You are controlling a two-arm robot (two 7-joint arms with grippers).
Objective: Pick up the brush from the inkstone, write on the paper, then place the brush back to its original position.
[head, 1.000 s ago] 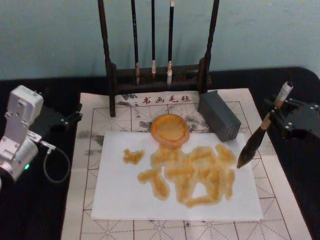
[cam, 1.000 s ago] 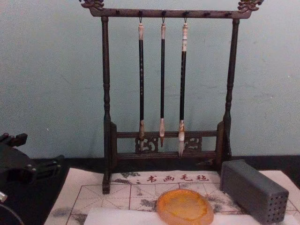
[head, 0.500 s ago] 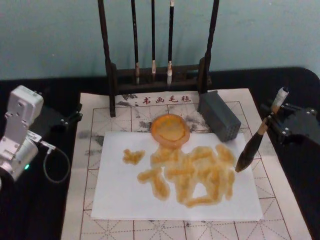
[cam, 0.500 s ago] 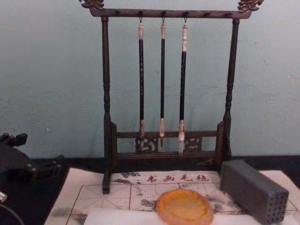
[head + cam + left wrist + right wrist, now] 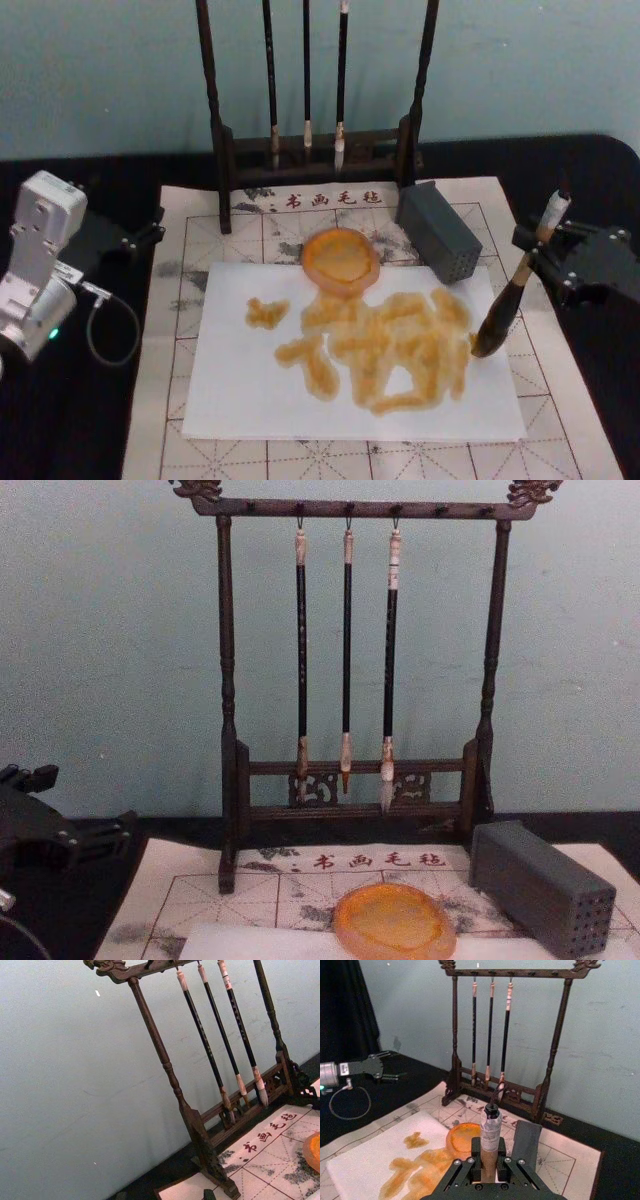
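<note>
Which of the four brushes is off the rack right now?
The thick bamboo-handled brush, gripped in the right hand with its dark tip near the paper's right edge. The three thin black brushes hang on the rack.

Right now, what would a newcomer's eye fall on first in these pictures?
The sheet of white paper covered in thick orange strokes, in the middle of the scene, stands out most. At its right edge the right tool holds the big brush tilted, tip down by the strokes, while the left tool sits off to the left. Behind, a dark rack hangs three thin brushes.
</note>
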